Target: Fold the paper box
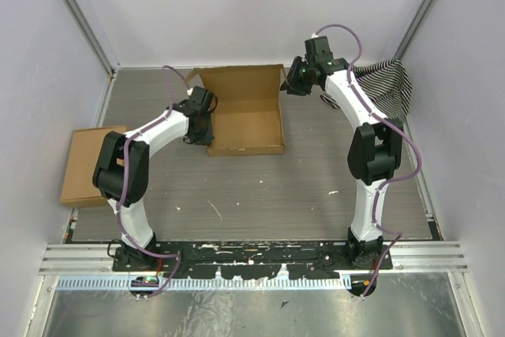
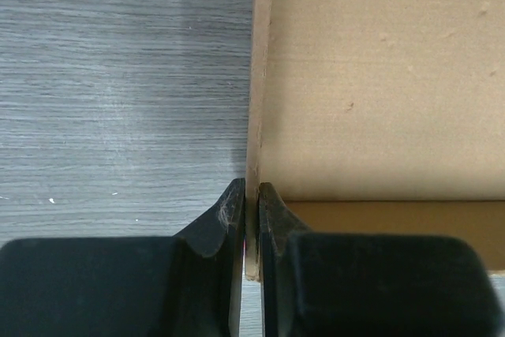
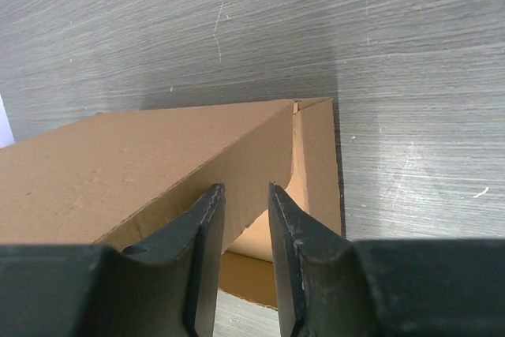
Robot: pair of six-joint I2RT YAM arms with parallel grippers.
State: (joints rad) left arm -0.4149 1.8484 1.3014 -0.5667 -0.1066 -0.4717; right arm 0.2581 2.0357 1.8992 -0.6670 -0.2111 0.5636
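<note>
Paper box [image 1: 246, 112] placed upper centre of the overhead view | left wall pinched by left gripper [image 2: 252, 192] | right gripper [image 3: 243, 189] seen parted over upper-right corner, nothing grasped | risk: box could be dragged or wall creased if pulled one-sidedly

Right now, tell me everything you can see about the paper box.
The paper box is plain brown cardboard, shallow and squarish. It sits open side up on the table with its low walls standing and a flap panel along its far side. The left gripper is shut on its left wall; the right gripper, fingers apart, is at its far right corner.
</note>
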